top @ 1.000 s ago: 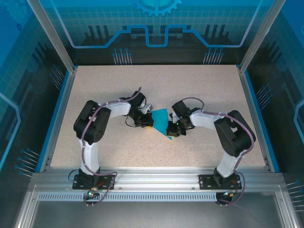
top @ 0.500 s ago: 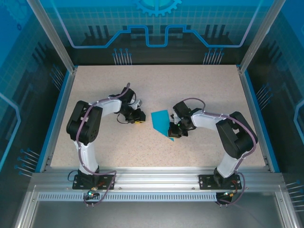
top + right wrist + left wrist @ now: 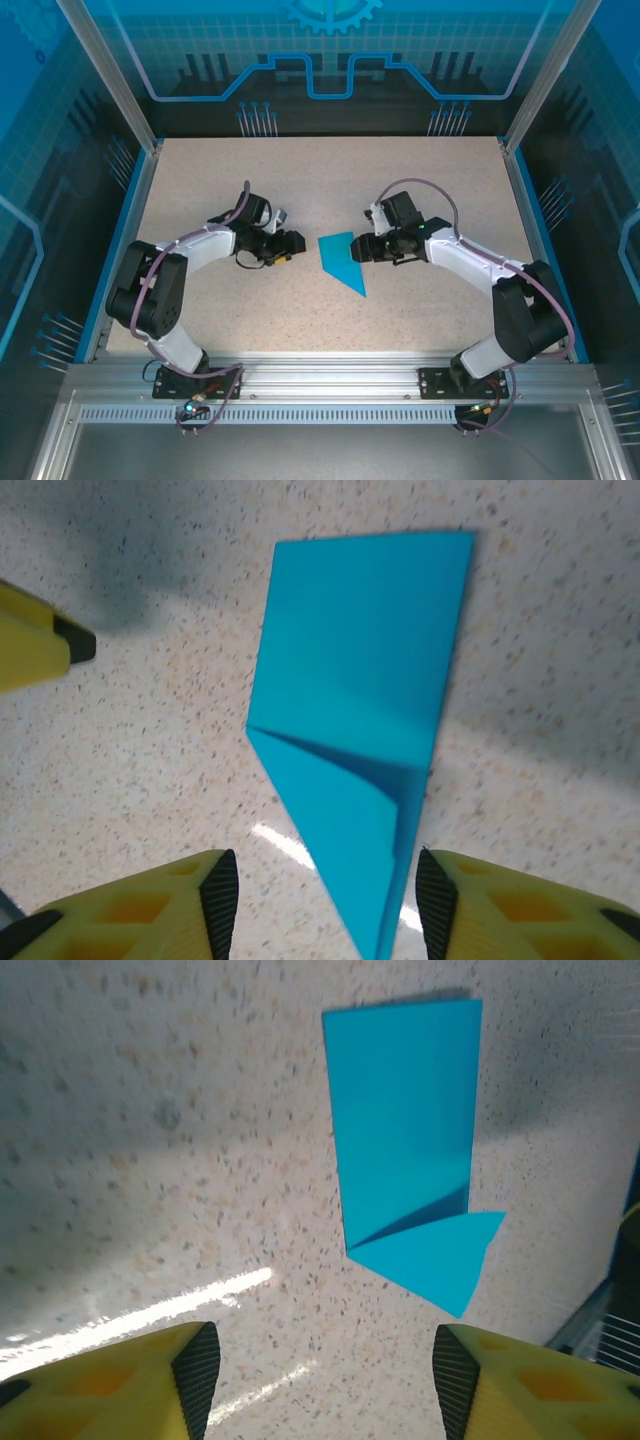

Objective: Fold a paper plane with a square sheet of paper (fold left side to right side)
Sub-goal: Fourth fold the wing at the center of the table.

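Worktop: speckled; folded blue paper flat between the claws.
Left claw: open, empty, near paper's left.
Right claw: open, empty, beside paper's right edge.

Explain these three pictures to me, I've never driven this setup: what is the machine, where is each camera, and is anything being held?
The wide picture looks down from above on two robot arms, the left arm and the right arm, bolted at the near edge of a speckled table. The other two pictures come from cameras on the wrists, each looking past its own yellow fingers. Between the arms a folded blue paper lies on it, wide at one end, pointed at the other. The left pincer and the right pincer are both open, one on each side of the paper, holding nothing.
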`<state>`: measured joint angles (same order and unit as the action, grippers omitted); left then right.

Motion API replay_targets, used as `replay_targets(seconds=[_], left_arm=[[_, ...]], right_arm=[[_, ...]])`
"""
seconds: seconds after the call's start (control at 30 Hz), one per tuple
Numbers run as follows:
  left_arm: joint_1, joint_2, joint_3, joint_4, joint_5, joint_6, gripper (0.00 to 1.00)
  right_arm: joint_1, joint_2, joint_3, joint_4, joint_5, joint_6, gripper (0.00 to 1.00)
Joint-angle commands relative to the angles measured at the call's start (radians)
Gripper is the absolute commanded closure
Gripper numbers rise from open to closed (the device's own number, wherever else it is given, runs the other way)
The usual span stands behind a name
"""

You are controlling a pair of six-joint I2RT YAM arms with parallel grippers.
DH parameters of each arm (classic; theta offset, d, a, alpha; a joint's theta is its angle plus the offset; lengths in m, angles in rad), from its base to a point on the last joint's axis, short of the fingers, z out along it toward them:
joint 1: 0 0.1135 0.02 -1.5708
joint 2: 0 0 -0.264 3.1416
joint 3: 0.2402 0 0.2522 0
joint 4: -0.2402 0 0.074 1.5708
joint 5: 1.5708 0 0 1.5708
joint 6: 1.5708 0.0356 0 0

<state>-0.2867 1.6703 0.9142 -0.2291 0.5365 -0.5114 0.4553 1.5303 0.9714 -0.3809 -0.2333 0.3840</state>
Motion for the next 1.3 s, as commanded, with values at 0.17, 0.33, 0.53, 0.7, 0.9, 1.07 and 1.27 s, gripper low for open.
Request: replay_targets(seconds=[0.17,0.33,0.53,0.7,0.9,1.07,1.27], left_arm=[[-0.050,0.098,-0.024,0.183,0.125,-0.145,0.39],[-0.079,0.140,0.013,0.170,0.123,-0.144,0.38],[-0.101,0.176,0.048,0.159,0.122,-0.147,0.38],[-0.117,0.199,0.077,0.146,0.125,-0.147,0.38],[-0.136,0.221,0.111,0.127,0.126,-0.142,0.37],[-0.150,0.242,0.136,0.111,0.132,-0.138,0.37],[-0.163,0.272,0.175,0.110,0.141,-0.139,0.42]], right_arm=[[-0.029,0.162,0.038,0.088,-0.112,-0.123,0.46],[-0.035,0.213,0.035,0.088,-0.139,-0.123,0.53],[-0.039,0.208,0.016,0.072,-0.142,-0.128,0.78],[-0.038,0.191,0.012,0.047,-0.115,-0.143,0.96],[-0.041,0.180,0.015,0.034,-0.082,-0.138,1.00],[-0.046,0.175,0.013,0.034,-0.070,-0.131,1.00],[-0.046,0.179,0.010,0.040,-0.082,-0.125,1.00]])
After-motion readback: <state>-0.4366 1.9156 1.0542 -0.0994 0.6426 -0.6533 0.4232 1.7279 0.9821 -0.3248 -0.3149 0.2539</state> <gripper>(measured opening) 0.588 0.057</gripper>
